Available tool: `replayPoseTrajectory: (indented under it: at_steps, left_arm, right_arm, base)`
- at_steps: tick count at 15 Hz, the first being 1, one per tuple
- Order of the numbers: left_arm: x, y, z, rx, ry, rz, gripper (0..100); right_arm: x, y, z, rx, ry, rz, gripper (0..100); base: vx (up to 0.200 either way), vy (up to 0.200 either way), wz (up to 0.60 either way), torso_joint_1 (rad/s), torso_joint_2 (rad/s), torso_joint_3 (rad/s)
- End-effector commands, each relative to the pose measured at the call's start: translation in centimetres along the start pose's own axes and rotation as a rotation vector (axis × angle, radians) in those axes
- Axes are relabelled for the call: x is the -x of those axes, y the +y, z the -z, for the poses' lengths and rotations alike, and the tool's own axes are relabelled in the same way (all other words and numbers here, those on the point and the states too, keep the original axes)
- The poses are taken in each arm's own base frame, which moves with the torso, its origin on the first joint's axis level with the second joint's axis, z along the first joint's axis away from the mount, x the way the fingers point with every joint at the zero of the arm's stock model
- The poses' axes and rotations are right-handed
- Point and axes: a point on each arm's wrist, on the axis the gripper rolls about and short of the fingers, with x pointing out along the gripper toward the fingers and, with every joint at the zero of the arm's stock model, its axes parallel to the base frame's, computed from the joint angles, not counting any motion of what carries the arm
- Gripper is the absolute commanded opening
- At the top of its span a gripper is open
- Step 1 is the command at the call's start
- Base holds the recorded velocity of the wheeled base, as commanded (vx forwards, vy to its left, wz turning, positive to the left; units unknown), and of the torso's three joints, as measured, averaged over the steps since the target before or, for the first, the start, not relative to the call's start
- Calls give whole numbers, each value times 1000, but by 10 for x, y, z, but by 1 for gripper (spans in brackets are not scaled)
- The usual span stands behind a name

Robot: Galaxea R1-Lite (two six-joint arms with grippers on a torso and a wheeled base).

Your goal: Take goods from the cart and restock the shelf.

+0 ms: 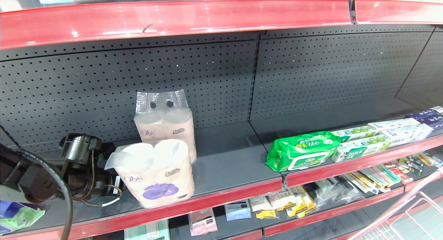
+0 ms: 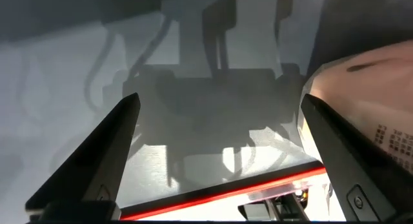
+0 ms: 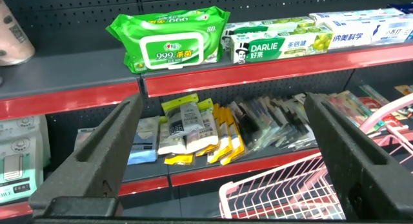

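Shelving of grey perforated metal with glossy red front edges (image 1: 221,171) carries two plastic-wrapped packs of white toilet rolls in its left bay. The front pack with a purple print (image 1: 155,174) stands close to the red lip, and the rear pack with a clear handle flap (image 1: 166,124) stands just behind it, near the back panel. The left arm (image 1: 78,164) lies low over the board, just beside the front pack on its left. Seen from the left wrist, the left gripper (image 2: 221,101) has its two black fingers (image 2: 106,159) spread wide over bare grey board and the red lip. Nothing sits between them, and a wrapped pack lies close by the outer side of one finger. In the right bay a green soft pack of wet wipes (image 1: 301,150) lies at the front edge, with a row of white-and-green toothpaste boxes (image 1: 363,143) just beside it. The right gripper (image 3: 224,101) is likewise wide open and empty. It faces the lower tier of small flat packets (image 3: 193,130), with the pink wire cart (image 3: 290,192) showing between its fingers.
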Motion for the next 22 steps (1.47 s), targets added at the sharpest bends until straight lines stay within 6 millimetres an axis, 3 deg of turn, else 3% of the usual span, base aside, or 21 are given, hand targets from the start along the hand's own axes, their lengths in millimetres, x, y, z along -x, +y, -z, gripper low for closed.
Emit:
replayPoseTrajectory:
  at_steps: [1, 17, 21, 22]
  left_arm:
    - [1, -1, -1, -3, -6, 3, 100]
    - [2, -2, -9, -6, -37, 4, 100]
    - [36, 15, -18, 16, -157, -43, 100]
    - [53, 19, -19, 24, -205, -56, 100]
  right_arm:
    - [0, 0, 0, 0, 2, -1, 100]
    - [0, 0, 0, 0, 2, -1, 100]
    - [0, 0, 0, 0, 2, -1, 100]
    - [0, 0, 0, 0, 2, -1, 100]
  base:
    - [0, 0, 0, 0, 0, 0]
    - [0, 0, 0, 0, 0, 0]
    - [0, 0, 0, 0, 0, 0]
    - [0, 0, 0, 0, 0, 0]
